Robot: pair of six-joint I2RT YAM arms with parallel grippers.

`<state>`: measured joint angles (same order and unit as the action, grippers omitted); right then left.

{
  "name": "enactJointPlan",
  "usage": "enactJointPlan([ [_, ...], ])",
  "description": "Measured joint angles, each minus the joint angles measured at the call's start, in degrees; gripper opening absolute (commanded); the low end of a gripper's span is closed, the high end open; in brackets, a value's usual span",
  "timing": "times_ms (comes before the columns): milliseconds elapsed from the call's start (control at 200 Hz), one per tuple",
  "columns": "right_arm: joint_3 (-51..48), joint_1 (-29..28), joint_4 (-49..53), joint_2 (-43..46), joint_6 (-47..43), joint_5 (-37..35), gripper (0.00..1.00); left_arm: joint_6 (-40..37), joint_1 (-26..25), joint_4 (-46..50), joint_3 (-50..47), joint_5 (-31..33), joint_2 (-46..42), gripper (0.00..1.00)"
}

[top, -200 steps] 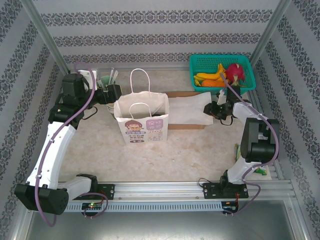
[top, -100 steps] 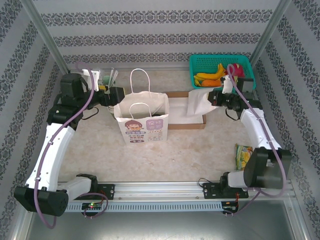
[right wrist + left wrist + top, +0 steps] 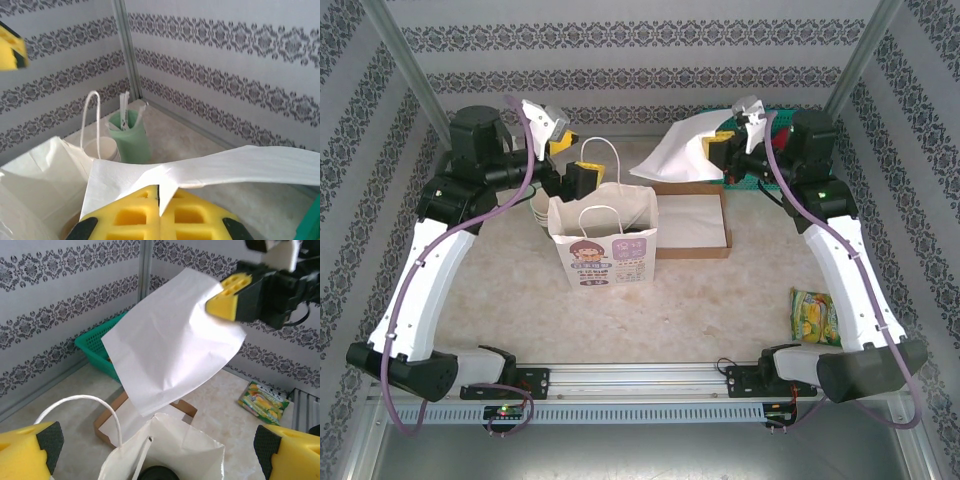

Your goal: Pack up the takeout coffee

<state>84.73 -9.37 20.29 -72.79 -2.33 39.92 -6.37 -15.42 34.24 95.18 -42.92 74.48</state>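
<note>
**A:** Starting at the near side, what is lying by the desk's right edge?

**B:** A yellow-green snack packet [image 3: 813, 317], well apart from everything else. It is playing no part here.

**A:** And mid-desk?

**B:** The paper bag [image 3: 603, 240] is standing upright with its handles up and its mouth gaping. In the left wrist view a round black lid is showing deep inside. I am reading that as the takeout coffee [image 3: 157, 473], already sitting on the bag's floor.

**A:** So why is the left arm hanging there?

**B:** The left end effector [image 3: 156, 442] is hovering over the bag's mouth, spread wide with nothing between its pads. An empty, open hand above the opening suits a cup that is already set down.

**A:** And the right one?

**B:** The right end effector [image 3: 159, 200] is pinching a white paper sheet [image 3: 175, 345] by one edge, with its pads pressed flat together on it. The sheet is dangling loose, high over the cardboard tray [image 3: 692, 251] just beyond the bag. Held by the edge, it can drape and slide in. I am guessing it is meant to go into the bag with the cup.

**A:** Anything farther back?

**B:** A stack of lidless cups [image 3: 537, 205] and a mint-green mug [image 3: 131, 136] of wrapped sticks are standing behind the bag toward the far left. A green basket [image 3: 97, 346] is sitting in the far right corner.
</note>
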Motion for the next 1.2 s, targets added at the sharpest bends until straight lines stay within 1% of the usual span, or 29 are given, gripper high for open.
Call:
enactJointPlan([
  [100, 1.3, -0.2, -0.9, 0.2, 1.6, -0.1, 0.0, 0.5, -0.2, -0.1, 0.0, 2.8, 0.5, 1.0],
  [225, 1.3, -1.5, -0.9, 0.4, 1.7, 0.9, 0.0, 3.6, -0.4, 0.1, 1.3, 6.8, 1.7, 1.0],
  [345, 1.2, -5.3, -1.4, 0.7, 0.9, 1.7, 0.0, 10.1, -0.4, 2.1, 5.3, 11.6, 4.1, 1.0],
  [460, 0.9, -9.7, -2.5, 1.3, -0.9, 1.5, 0.0, 17.3, -0.4, 4.4, 7.5, 11.9, 6.0, 1.0],
  [550, 0.8, -12.0, -4.0, 1.5, -1.9, 1.2, 0.0, 22.1, -0.4, 6.6, 7.3, 11.0, 6.4, 1.0],
  [630, 0.6, -12.3, -6.1, 1.5, -2.2, 0.8, 0.0, 26.0, -0.2, 6.8, 5.8, 9.3, 6.1, 1.0],
  [744, 0.6, -12.6, -8.3, 1.5, -2.2, 0.7, 0.0, 31.5, 0.5, 6.1, 2.0, 4.6, 4.8, 1.0],
  [899, 0.6, -14.2, -11.7, 1.4, -2.2, 0.7, 0.0, 37.2, 1.5, 5.3, 1.3, -1.4, 4.8, 1.0],
  [1059, 0.4, -15.9, -17.0, 0.9, -1.9, 1.7, 0.0, 45.0, 3.5, -0.9, -2.5, -7.5, 4.3, 1.0],
  [1204, -0.5, -16.7, -21.2, 0.2, -0.7, 2.9, 0.0, 50.8, 4.0, -6.3, -6.6, -10.4, 4.2, 1.0],
])
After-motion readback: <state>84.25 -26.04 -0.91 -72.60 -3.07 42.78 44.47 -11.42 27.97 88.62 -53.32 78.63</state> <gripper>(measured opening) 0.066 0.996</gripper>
